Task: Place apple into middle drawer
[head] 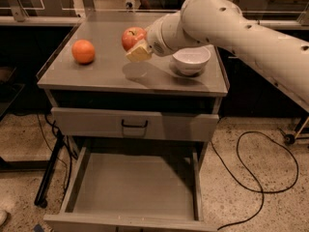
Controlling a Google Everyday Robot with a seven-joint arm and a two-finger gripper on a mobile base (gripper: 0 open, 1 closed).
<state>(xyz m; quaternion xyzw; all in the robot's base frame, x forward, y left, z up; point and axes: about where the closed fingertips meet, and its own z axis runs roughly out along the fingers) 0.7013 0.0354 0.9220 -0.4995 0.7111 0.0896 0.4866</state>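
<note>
The red-orange apple [132,36] is held above the cabinet top [96,74], left of the bowl, and its shadow falls on the top below it. My gripper [136,45] is shut on the apple, with one yellowish fingertip [139,52] under it. The arm reaches in from the right. The middle drawer [135,185] stands pulled out at the bottom of the cabinet, well below and in front of the apple; its flat grey floor is bare.
An evenly orange fruit [83,51] sits at the left of the top. A white bowl [191,60] sits right of the gripper. A shut drawer front with a black handle [133,124] is above the open drawer. A black cable [251,178] loops on the floor at right.
</note>
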